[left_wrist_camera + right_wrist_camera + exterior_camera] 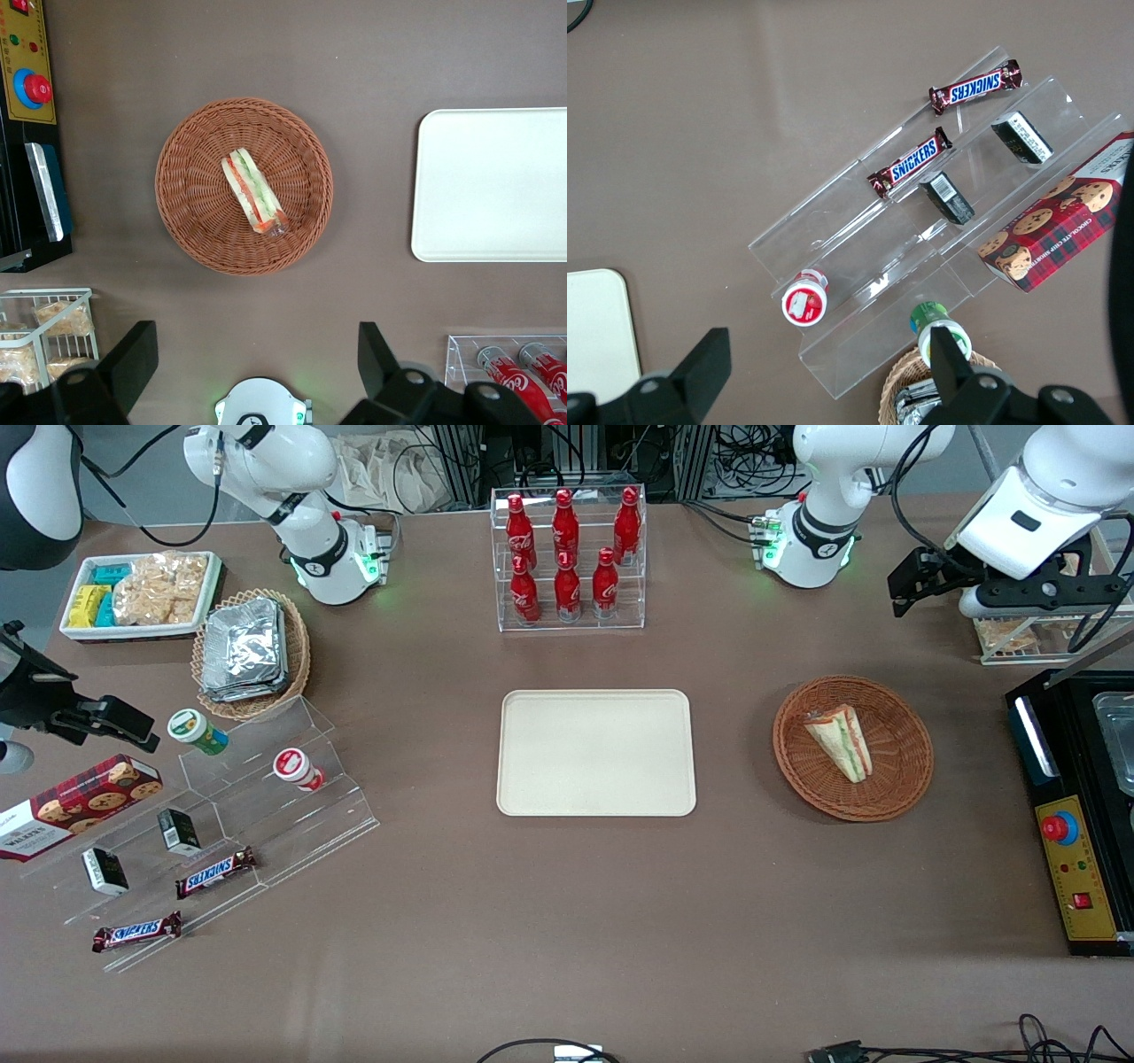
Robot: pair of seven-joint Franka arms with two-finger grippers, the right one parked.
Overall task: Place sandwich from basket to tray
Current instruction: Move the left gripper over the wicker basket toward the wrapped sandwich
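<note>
left wrist view: gripper (pixel 257 359) fingers spread, seemingly high above sandwich (pixel 254 191) in basket (pixel 188 217).

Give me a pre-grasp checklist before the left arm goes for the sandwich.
1. Sandwich in the reddish-brown wicker basket: ok, lying on its side near the middle.
2. Left gripper open: ok, fingers spread wide and empty.
3. Gripper positioned over target: not ok, it hangs high near the wire rack, farther from the front camera than the basket, not above the sandwich.
4. Nothing else in the basket to snag: ok, the sandwich is alone.
5. Cream tray ready: ok, nothing on it.
6. Path from basket to tray: ok, only bare table between them.
</note>
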